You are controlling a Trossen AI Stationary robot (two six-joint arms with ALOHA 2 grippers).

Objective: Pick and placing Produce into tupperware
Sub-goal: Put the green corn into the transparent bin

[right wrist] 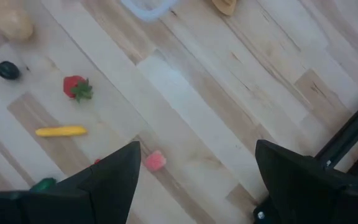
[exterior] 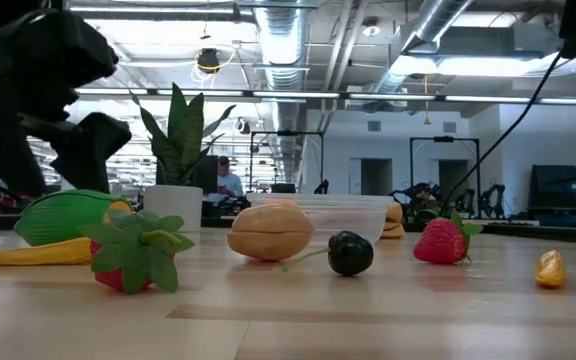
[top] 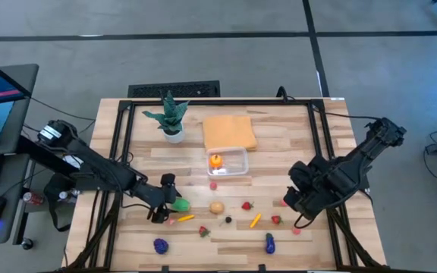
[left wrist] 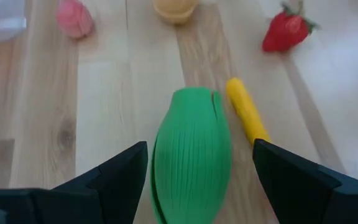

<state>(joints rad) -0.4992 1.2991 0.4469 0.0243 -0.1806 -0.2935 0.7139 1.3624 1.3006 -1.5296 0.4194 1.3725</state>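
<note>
Small toy produce lies scattered over the near half of the wooden table. A ribbed green piece [left wrist: 191, 168] lies on its side between the open fingers of my left gripper [left wrist: 201, 144], which slants down at it from the table's left [top: 167, 202]; I see no touch. Beside it lie a yellow piece [left wrist: 246, 115], a strawberry [left wrist: 284, 32] and a tan piece [top: 216, 206]. The clear tupperware [top: 234, 162] stands mid-table with an orange piece [top: 215, 161] inside. My right gripper [top: 291, 199] hangs open above the table's right part, over a pink piece [right wrist: 155, 160].
A folded orange cloth [top: 229, 131] lies behind the tupperware, and a potted plant [top: 171, 118] stands at the far left. More pieces lie near the front edge: a purple one [top: 160, 245], a dark one with a green end [top: 269, 243], an orange one [top: 256, 221]. Black frame rails run along both table sides.
</note>
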